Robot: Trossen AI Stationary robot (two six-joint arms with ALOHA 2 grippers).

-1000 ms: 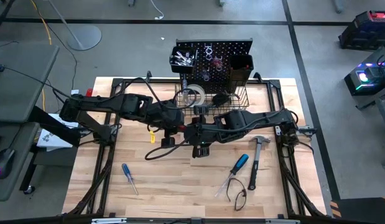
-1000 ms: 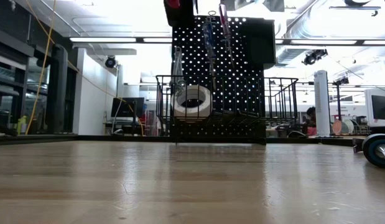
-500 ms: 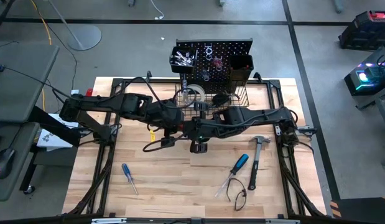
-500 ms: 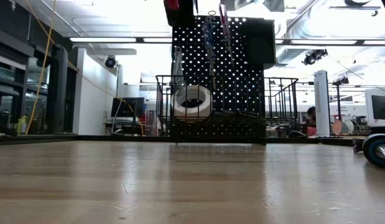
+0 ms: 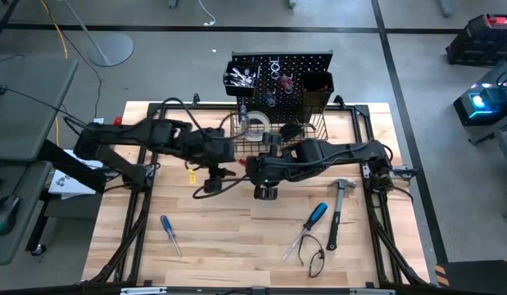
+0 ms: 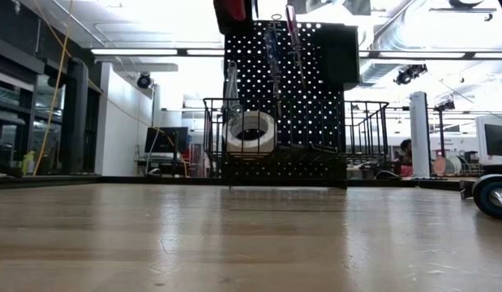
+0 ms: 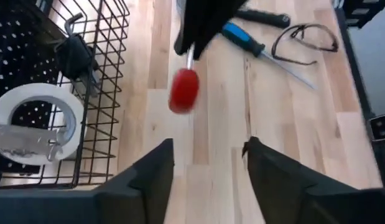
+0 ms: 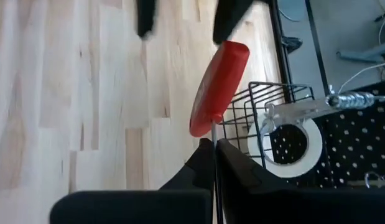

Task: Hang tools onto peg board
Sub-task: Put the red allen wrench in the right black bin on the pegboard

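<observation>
Red-handled screwdriver with a thin steel shaft: held in mid-air over the pale wooden bench, just in front of the black wire basket on the upright black peg board. The right gripper has its jaws fully closed on the bare shaft, close to the handle. The long axis runs straight out from these jaws, red handle leading, towards the left gripper.

The left gripper's jaws stand partly open, and nothing lies between them. In the left wrist view the red handle hangs ahead of them, clear of both fingers.

Judgement: the tool rests with the right arm alone, so the right arm is the one placed to carry it to the board. The handle end points sideways along the board, so the shaft would need turning before it can hang.

The white tape roll lies inside the basket.
</observation>
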